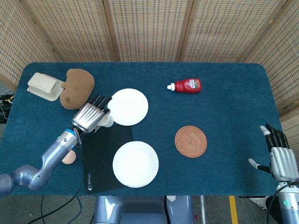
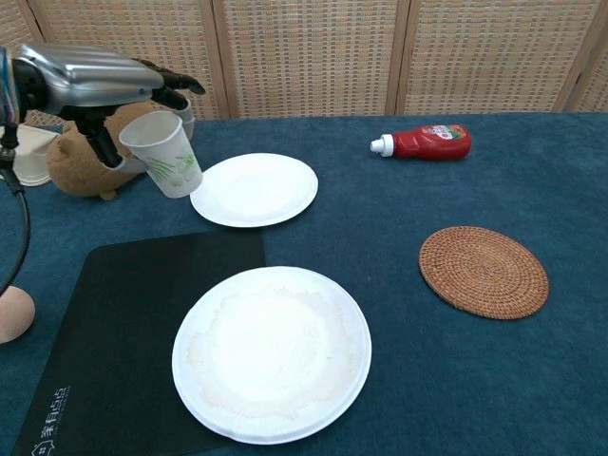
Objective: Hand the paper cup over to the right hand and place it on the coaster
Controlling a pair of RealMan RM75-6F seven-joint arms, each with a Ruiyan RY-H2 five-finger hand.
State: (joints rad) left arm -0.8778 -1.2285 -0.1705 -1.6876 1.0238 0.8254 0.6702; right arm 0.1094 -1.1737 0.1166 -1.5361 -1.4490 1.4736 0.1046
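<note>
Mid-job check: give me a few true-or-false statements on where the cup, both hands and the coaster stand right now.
1. The left hand holds the paper cup in the air. True.
2. The paper cup already stands on the coaster. False: the coaster is bare and the cup is far to its left, by the upper white plate.
3. The right hand grips the cup. False: it holds nothing, fingers apart, at the table's right edge.
4. The ketchup bottle lies on its side beyond the coaster. True.
5. The cup is held tilted in the chest view. True.
</note>
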